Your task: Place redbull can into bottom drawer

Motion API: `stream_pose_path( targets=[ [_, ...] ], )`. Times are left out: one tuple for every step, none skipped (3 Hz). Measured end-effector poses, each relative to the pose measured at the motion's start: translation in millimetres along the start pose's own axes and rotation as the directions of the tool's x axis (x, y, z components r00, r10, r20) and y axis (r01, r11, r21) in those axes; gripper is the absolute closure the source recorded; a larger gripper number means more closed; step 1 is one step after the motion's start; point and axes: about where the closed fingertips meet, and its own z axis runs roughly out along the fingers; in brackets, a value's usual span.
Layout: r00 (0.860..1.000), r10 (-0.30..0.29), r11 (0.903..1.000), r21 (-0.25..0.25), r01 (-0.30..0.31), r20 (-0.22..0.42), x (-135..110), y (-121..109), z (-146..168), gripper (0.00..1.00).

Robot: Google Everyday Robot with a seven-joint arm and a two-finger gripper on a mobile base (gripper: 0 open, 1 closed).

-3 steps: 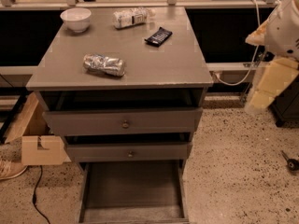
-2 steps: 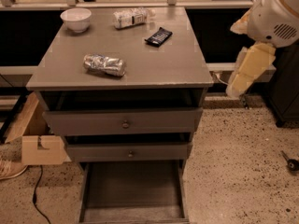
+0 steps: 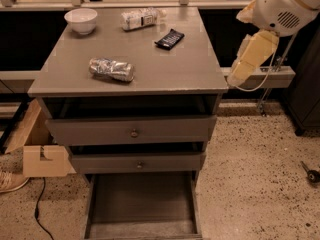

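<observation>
A speckled terrazzo floor [image 3: 250, 174] surrounds a grey three-drawer cabinet whose flat grey worktop [image 3: 195, 71] carries four things. The slim, shiny silver redbull can with bluish patches [image 3: 112, 69] lies on its side on the front left part of the worktop. A white round bowl [image 3: 81, 20] stands at the back left, a clear plastic bottle with a white label [image 3: 141, 18] lies at the back middle, and a flat black snack bar [image 3: 169, 38] lies just in front of the bottle. The wide, shallow grey bottom drawer [image 3: 142, 204] is pulled out below the two upper knobbed drawers, its plain floor bare. The cream-coloured gripper [image 3: 240, 74] hangs off the worktop's right edge, pointing down well above worktop height, well apart from the can (nearly the whole width of the top lies between them); whether it is spread or closed I cannot tell. Compared with the earlier frames, the gripper has moved left and slightly upward, closer to the cabinet's right edge, while the can, bowl, bottle and bar lie where they were.
</observation>
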Motion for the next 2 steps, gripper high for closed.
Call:
stream_pose_path(
  targets=[
    [0.999,0.031,0.9993,-0.020,-0.030,0.041,-17,-15,25,0.00],
    [0.990,0.104,0.9924,-0.075,-0.097,0.095,-47,-30,64,0.00]
  ],
)
